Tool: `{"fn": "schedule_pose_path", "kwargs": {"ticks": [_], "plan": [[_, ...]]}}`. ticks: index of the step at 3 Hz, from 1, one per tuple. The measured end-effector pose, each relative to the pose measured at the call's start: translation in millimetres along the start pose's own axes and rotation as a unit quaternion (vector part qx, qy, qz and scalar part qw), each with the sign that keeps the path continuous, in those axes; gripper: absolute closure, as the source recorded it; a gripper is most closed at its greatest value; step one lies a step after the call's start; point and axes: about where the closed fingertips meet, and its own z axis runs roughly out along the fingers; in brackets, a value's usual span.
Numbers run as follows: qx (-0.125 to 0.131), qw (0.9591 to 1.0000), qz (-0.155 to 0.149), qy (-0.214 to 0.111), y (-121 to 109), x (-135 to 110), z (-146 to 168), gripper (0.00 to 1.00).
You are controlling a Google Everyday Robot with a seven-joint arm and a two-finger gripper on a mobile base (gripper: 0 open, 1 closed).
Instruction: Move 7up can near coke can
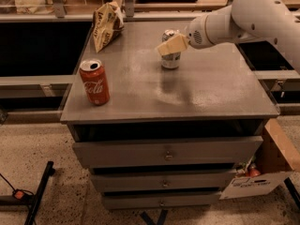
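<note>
The silver-grey 7up can (171, 60) stands upright in the middle of the grey cabinet top (211, 88), towards the back. My gripper (169, 44) reaches in from the right on a white arm and sits at the can's upper half, covering part of it. The can rests on the surface. The red coke can (94, 82) stands upright near the front left corner, well apart from the 7up can.
A crumpled chip bag (107, 24) lies at the back left of the cabinet top. Drawers (165, 153) are below the top. A cardboard box (269, 168) sits on the floor at the right. A black stand foot (37, 193) and cable lie at the lower left.
</note>
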Motion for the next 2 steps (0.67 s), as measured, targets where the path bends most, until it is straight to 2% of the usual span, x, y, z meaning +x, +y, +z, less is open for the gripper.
{"fn": "schedule_pose_path", "kwargs": {"ticks": [2], "plan": [[-0.003,0.999,-0.001,-0.045,0.3,-10.2,9.7,0.62]]}}
